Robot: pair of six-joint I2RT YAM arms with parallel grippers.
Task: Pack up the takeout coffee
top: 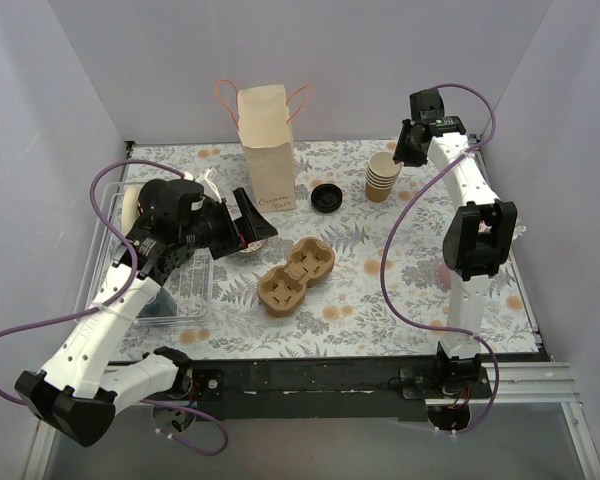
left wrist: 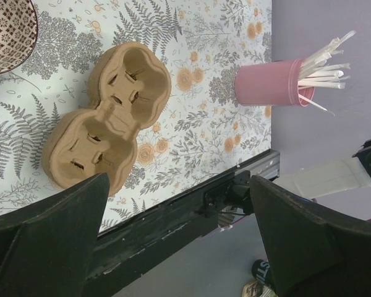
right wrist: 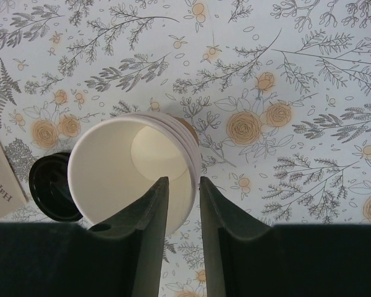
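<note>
Over cup stack, right jaws barely parted; left jaws wide, empty; coffee half-hidden.

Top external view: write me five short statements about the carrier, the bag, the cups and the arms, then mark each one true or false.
1. The cup carrier holds no cup. True.
2. The paper bag lies flat on its side. False: it stands upright.
3. The left gripper has its fingers wide apart. True.
4. The stack of paper cups sits in the carrier. False: it stands on the table, to the right of the black lid.
5. The right gripper hangs over the paper bag. False: it is over the stack of paper cups.
</note>
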